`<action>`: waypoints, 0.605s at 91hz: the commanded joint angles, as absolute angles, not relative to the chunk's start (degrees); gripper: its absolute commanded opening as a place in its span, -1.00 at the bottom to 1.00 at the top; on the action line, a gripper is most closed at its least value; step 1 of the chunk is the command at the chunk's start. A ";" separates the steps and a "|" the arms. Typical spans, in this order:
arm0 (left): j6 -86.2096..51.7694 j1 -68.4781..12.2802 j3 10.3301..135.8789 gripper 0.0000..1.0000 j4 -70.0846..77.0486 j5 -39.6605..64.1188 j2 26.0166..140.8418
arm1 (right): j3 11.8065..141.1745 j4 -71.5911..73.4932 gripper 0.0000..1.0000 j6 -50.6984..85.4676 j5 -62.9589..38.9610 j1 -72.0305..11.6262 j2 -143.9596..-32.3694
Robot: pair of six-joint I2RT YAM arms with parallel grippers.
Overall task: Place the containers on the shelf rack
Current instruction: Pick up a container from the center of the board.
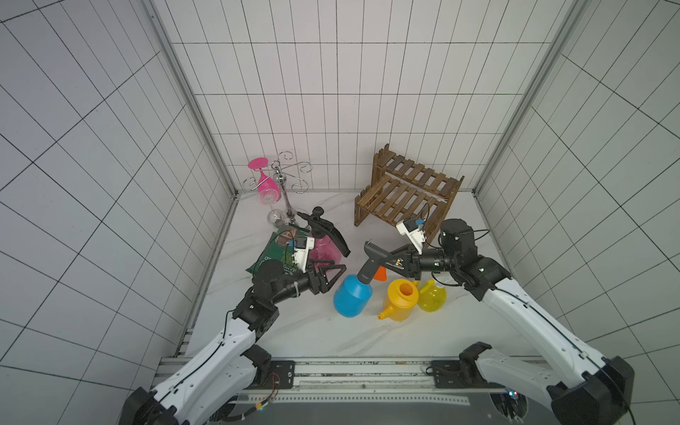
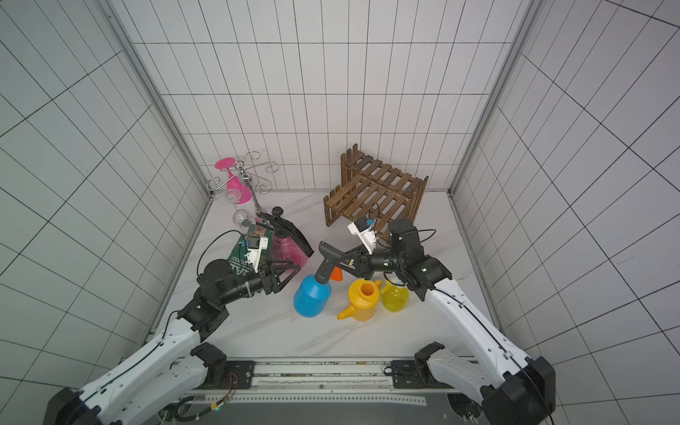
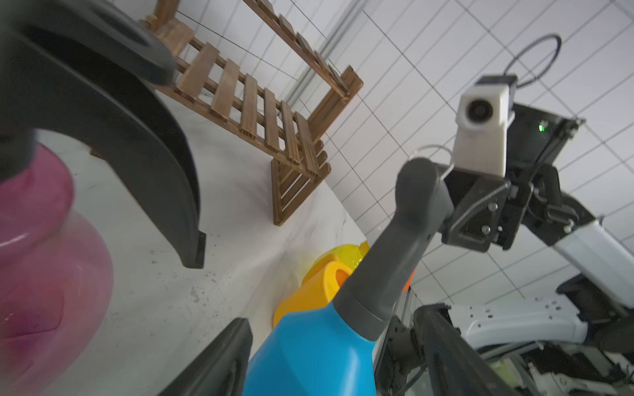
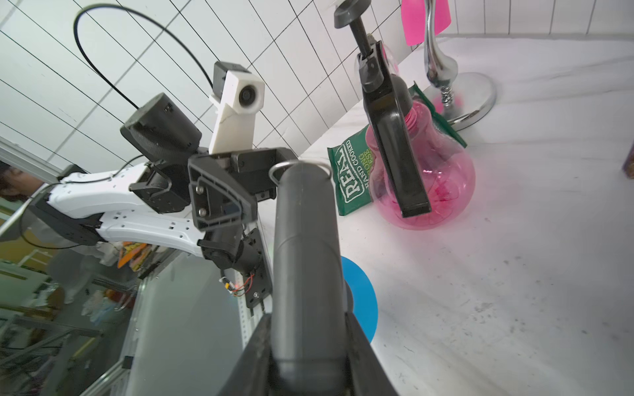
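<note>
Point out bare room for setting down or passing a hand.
Both shelf rack tiers are bare. The table is free along its front edge, and between rack and pink sprayer. Crowded: the blue sprayer, yellow watering can and small yellow sprayer in the middle; crisp bag and glass stand in the far left corner.

In a top view, open desk (image 1: 312, 342) spans the lower centre of the frame; a bare lane runs up the middle between pink sprayer (image 1: 325, 250) and shelf rack (image 1: 406, 191). The blue sprayer (image 1: 352, 297), watering can (image 1: 401, 301) and small yellow sprayer (image 1: 433, 297) form a close row centre-right. The right arm (image 1: 454, 237) overlaps the rack's lower right corner. The crisp bag (image 1: 274, 254) and glass stand (image 1: 285, 191) crowd the left.
</note>
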State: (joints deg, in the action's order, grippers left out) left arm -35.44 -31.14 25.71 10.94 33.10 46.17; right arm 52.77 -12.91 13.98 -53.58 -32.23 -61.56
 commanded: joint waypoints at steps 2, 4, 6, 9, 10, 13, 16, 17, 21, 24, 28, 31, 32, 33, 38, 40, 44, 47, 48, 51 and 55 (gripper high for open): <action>-26.75 -36.32 27.74 0.67 9.21 32.56 47.57 | 52.17 -4.75 -1.00 18.04 -62.71 -31.10 -62.17; -26.16 -37.05 27.96 0.67 9.07 32.88 48.26 | 51.96 -4.40 -1.00 18.27 -62.99 -31.00 -62.32; -25.50 -37.56 28.28 0.68 9.04 33.49 49.11 | 51.84 -4.11 -1.00 18.50 -63.30 -31.02 -62.51; -24.92 -38.04 28.78 0.68 8.95 34.63 50.33 | 51.73 -3.79 -1.00 18.60 -63.67 -30.99 -62.82; -24.85 -38.14 29.11 0.68 8.96 34.98 50.83 | 51.66 -3.74 -1.00 18.62 -63.74 -30.92 -62.92; -24.77 -38.22 29.62 0.68 9.04 35.93 52.03 | 51.56 -3.48 -1.00 18.66 -64.05 -30.92 -63.17; -24.78 -38.27 30.03 0.68 8.99 36.67 53.60 | 51.44 -3.08 -1.00 18.64 -64.40 -30.85 -63.33; -24.83 -38.30 30.13 0.68 9.02 36.88 53.96 | 51.39 -2.90 -1.00 18.63 -64.54 -30.85 -63.40; -24.95 -38.24 30.50 0.67 9.33 37.81 55.43 | 51.10 -2.31 -1.00 18.73 -64.98 -30.84 -63.65; -25.09 -38.29 30.78 0.65 9.46 38.65 56.36 | 50.91 -1.97 -1.00 18.70 -65.14 -30.84 -63.82; -25.34 -38.40 30.98 0.63 9.97 39.84 57.18 | 50.73 -1.79 -1.00 18.52 -65.33 -30.88 -64.20; -25.58 -38.40 31.02 0.61 10.56 40.86 57.48 | 50.70 -1.69 -1.00 18.42 -65.61 -30.93 -64.47; -25.67 -38.40 31.02 0.60 10.82 41.22 57.61 | 50.71 -1.63 -1.00 18.39 -65.77 -30.89 -64.58; -25.75 -38.41 30.98 0.59 11.03 41.48 57.72 | 50.71 -1.61 -1.00 18.34 -65.89 -30.91 -64.68; -26.10 -38.57 30.81 0.56 11.90 42.59 57.87 | 50.65 -1.37 -1.00 18.20 -66.36 -30.91 -65.14; -26.17 -38.69 30.84 0.55 12.12 42.90 57.91 | 50.63 -1.22 -1.00 18.13 -66.55 -30.93 -65.24; -26.27 -38.90 30.73 0.53 12.69 43.55 58.03 | 50.48 -0.83 -1.00 18.11 -66.85 -30.90 -65.38; -26.32 -39.06 30.76 0.49 12.99 44.12 58.20 | 50.39 -0.52 -1.00 18.12 -67.07 -30.99 -65.37; -26.39 -39.09 30.76 0.48 13.13 44.25 58.28 | 50.29 -0.44 -1.00 18.11 -67.15 -31.01 -65.33; -26.57 -39.13 30.77 0.47 13.44 44.76 58.53 | 50.28 -0.22 -1.00 18.13 -67.27 -31.05 -65.20; -26.84 -39.24 30.79 0.45 13.96 45.54 59.03 | 50.15 -0.05 -1.00 18.06 -67.58 -31.22 -65.21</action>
